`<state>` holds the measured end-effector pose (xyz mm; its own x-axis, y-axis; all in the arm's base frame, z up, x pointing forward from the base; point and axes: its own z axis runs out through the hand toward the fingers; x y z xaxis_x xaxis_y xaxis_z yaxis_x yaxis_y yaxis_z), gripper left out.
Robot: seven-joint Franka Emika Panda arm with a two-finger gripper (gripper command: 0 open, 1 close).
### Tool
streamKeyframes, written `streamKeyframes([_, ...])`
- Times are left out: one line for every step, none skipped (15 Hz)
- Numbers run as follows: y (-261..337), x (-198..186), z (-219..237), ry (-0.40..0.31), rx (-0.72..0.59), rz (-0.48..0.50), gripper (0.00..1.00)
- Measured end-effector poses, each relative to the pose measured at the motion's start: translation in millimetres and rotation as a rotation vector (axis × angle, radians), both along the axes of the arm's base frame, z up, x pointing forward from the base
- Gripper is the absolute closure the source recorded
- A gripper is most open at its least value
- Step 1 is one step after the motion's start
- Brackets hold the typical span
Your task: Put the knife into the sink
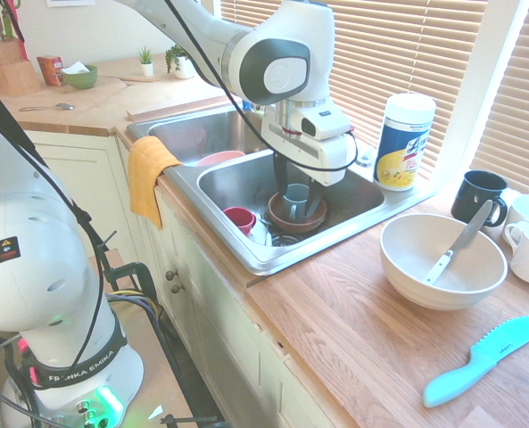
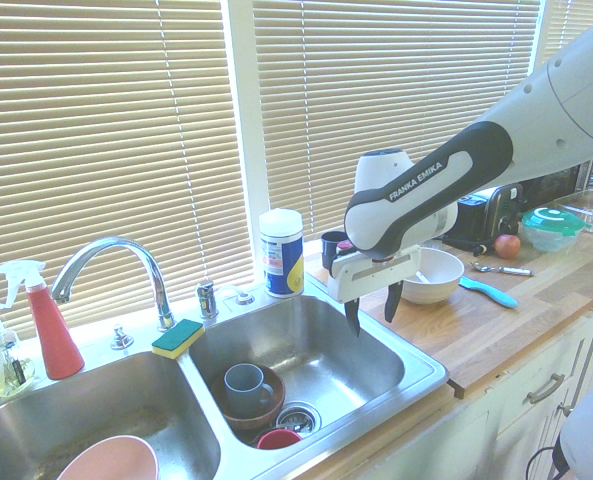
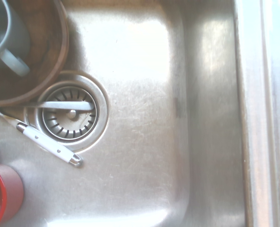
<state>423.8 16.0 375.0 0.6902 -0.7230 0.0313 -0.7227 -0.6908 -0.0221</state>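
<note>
The knife (image 1: 461,239), slim and silver-grey, leans in the white bowl (image 1: 407,267) on the wooden counter to the right of the sink, blade up over the rim. The sink (image 1: 273,259) is a double steel basin. My gripper (image 1: 298,212) hangs over its right basin, well left of the bowl, open and empty. The second exterior view shows the gripper (image 2: 372,310) with its dark fingers (image 2: 353,316) apart above the sink (image 2: 416,365). The wrist view looks straight down on the sink floor (image 3: 144,118) and the drain (image 3: 71,113).
A brown bowl (image 2: 266,405) with a grey mug (image 2: 244,385), a red cup (image 1: 240,218) and a white-handled utensil (image 3: 50,144) lie in the right basin. A teal plastic knife (image 1: 483,361), a dark mug (image 1: 478,196) and a wipes canister (image 1: 404,141) stand on the counter.
</note>
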Motion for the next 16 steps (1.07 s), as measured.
streamKeyframes([0,0,0,0.001,0.001,-0.003,0.00])
streamKeyframes([-1,0,0,-0.001,0.002,-0.014,0.00])
streamKeyframes([-1,0,2,-0.008,0.000,-0.021,0.00])
streamKeyframes([-3,1,7,-0.019,-0.007,-0.021,0.00])
streamKeyframes([-5,1,15,-0.035,-0.012,-0.017,0.00])
streamKeyframes([-9,1,27,-0.047,-0.014,-0.008,0.00])
streamKeyframes([-15,0,41,-0.055,-0.014,0.005,0.00])
streamKeyframes([-26,1,57,-0.068,-0.013,0.011,0.00])
streamKeyframes([-41,1,75,-0.085,-0.017,0.010,0.00])
streamKeyframes([-59,3,89,-0.101,-0.021,0.002,0.00])
streamKeyframes([-76,4,101,-0.112,-0.024,-0.006,0.00])
streamKeyframes([-93,5,109,-0.118,-0.023,-0.014,0.00])
streamKeyframes([-111,6,115,-0.117,-0.020,-0.020,0.00])
streamKeyframes([-128,6,118,-0.108,-0.017,-0.020,0.00])
streamKeyframes([-143,6,119,-0.093,-0.013,-0.011,0.00])
streamKeyframes([-158,7,118,-0.079,-0.009,-0.006,0.00])
